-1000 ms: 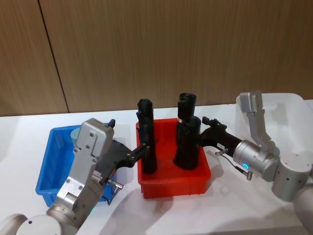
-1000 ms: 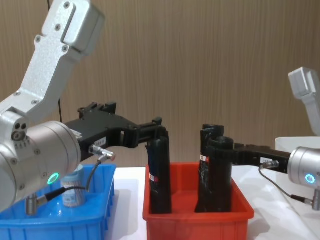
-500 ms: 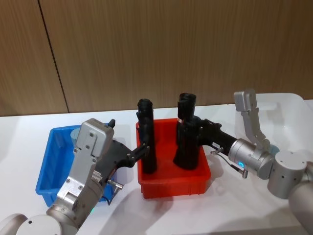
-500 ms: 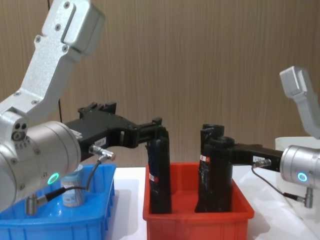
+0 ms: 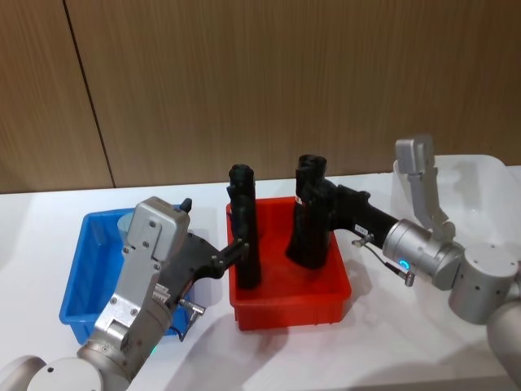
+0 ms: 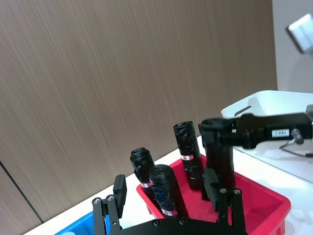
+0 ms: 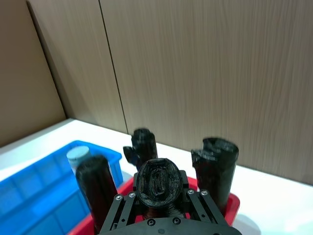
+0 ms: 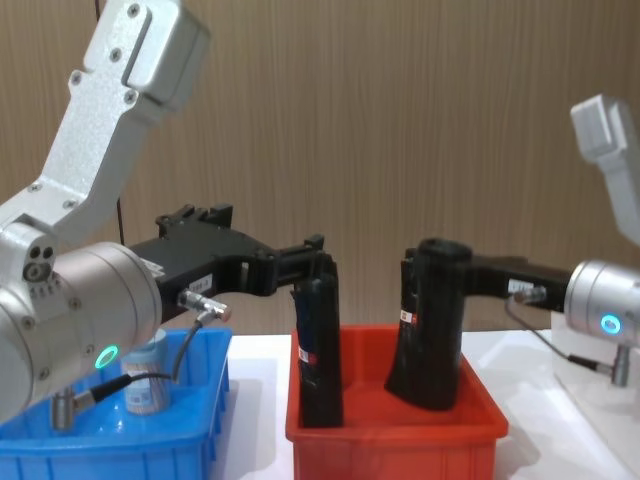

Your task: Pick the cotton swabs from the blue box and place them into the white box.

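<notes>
Two grippers reach over the red bin (image 5: 290, 303): the right gripper (image 5: 319, 198) pinches one black roll (image 8: 430, 325), now lifted and tilted since a second ago; the left gripper (image 6: 166, 193) is spread around another roll (image 6: 164, 191). Four rolls, red-and-white labels unreadable. One swab jar (image 8: 146, 378) stands in the blue box (image 5: 85, 277); white box (image 5: 476, 175) at the table's right edge.

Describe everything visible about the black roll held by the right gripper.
The tall black roll looks like wrapped matte plastic film, with a crumpled top visible in the right wrist view. It has no visible label on its side. It leans with its base in the red plastic bin, near a second black roll behind it. The right gripper is shut on its upper part.
</notes>
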Tool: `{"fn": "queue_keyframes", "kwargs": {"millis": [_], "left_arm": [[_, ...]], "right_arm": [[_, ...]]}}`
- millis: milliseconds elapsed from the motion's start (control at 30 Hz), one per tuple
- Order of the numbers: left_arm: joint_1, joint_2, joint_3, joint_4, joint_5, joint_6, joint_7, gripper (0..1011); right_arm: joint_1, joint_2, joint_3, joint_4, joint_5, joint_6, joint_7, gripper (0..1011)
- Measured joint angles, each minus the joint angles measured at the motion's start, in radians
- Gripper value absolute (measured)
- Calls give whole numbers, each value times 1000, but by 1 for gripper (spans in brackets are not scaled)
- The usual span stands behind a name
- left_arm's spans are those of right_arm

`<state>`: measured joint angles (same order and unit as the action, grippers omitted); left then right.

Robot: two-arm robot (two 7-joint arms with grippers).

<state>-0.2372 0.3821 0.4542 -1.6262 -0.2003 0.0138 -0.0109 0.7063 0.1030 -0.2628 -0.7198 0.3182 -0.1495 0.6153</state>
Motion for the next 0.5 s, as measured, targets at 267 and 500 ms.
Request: {"fn": "queue_keyframes", "kwargs": {"millis": [267,500], "left_arm": [[0,0,0,0,0,0,0,1003],[0,0,0,0,0,0,0,1003]], "right_arm": [[-68,32,17,-195,23,49,-22,368],[-117,64,38,-357,37,90,-59,351]]}}
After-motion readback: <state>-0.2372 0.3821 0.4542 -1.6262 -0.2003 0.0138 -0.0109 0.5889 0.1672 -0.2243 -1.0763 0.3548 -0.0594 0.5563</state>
